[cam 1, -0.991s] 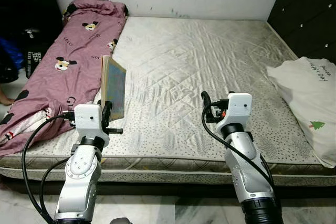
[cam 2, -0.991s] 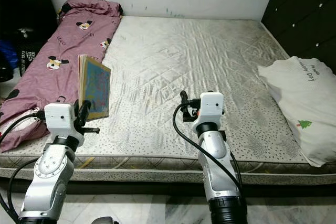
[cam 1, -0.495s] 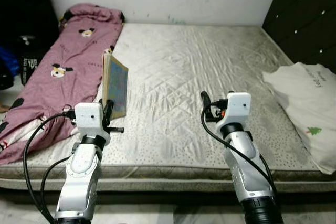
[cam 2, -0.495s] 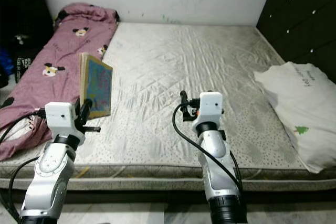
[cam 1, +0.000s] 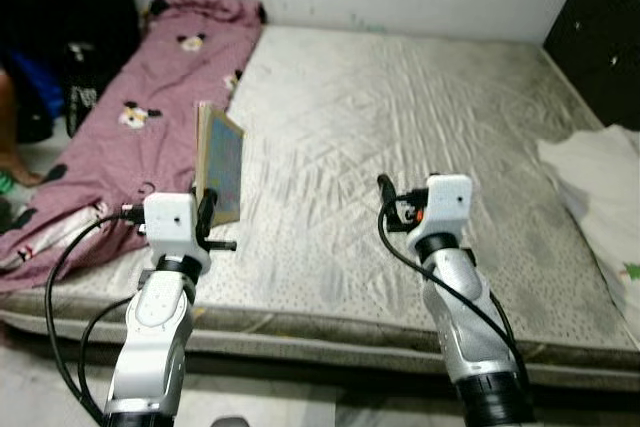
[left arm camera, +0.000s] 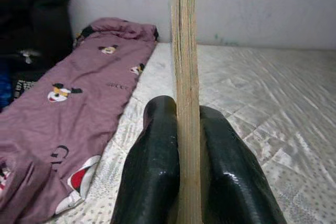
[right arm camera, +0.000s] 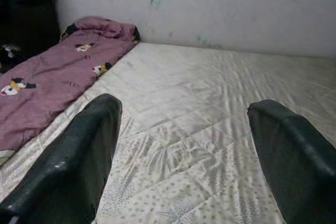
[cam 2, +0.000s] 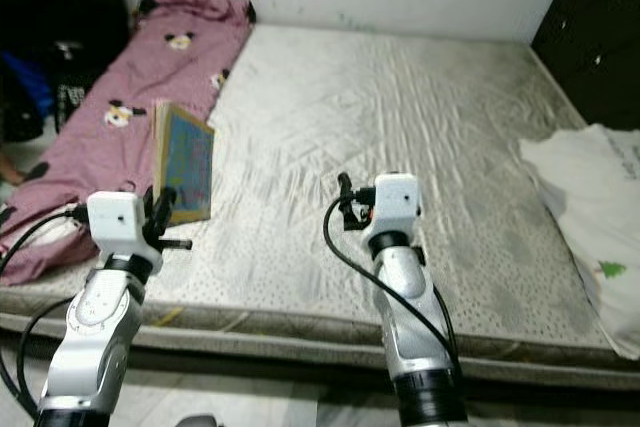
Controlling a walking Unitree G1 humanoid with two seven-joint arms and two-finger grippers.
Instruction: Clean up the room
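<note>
Book (left arm camera: 186, 77) upright (edge-on) between left gripper (left arm camera: 189, 177) fingers.

There was one big mattress (cam 1: 400, 147) on a bed base. One pink blanket (cam 1: 150, 117) with cartoon mice lay along its nine o'clock side. There was one book (cam 1: 220, 162), standing up on its edge. One white pillow (cam 1: 605, 182) sat at the three o'clock side. The robot had two arms, so there were two grippers: one left gripper (left arm camera: 181, 182) and one right gripper (right arm camera: 184, 156). Each gripper had two black fingers, which made four fingers in all. One dark headboard (cam 1: 610, 17) stood at about two o'clock.
</note>
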